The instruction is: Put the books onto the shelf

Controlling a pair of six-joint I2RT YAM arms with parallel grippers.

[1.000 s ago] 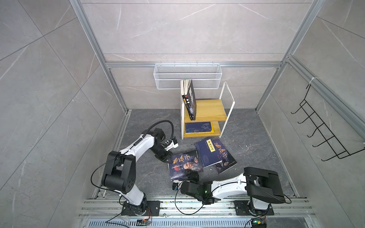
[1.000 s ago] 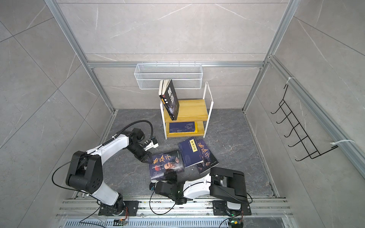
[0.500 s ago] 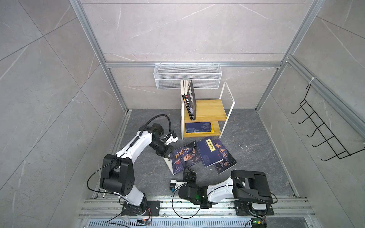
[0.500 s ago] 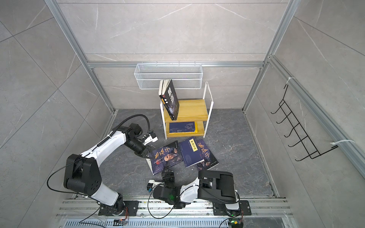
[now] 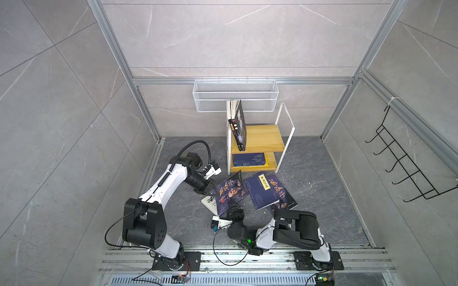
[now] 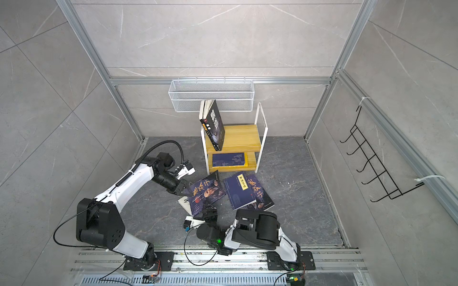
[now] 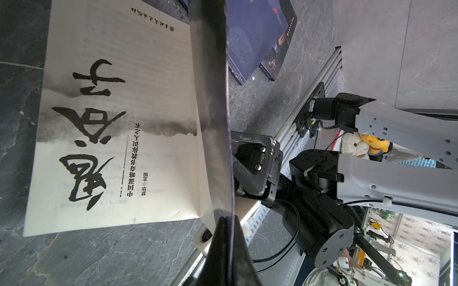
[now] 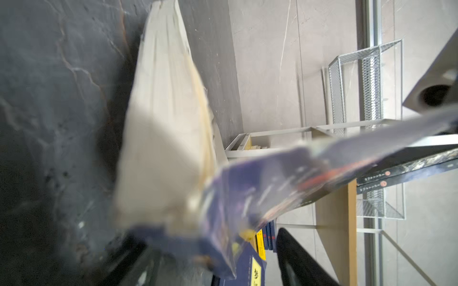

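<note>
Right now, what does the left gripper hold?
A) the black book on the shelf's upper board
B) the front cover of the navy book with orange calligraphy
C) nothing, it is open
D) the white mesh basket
B: in the left wrist view the left gripper is shut on the edge of the lifted front cover of the navy book with orange calligraphy, and the white title page lies bare beneath.

Left gripper (image 6: 182,191) pinches the navy book (image 6: 207,192) by its raised cover; right gripper (image 6: 210,212) sits just below it.
</note>
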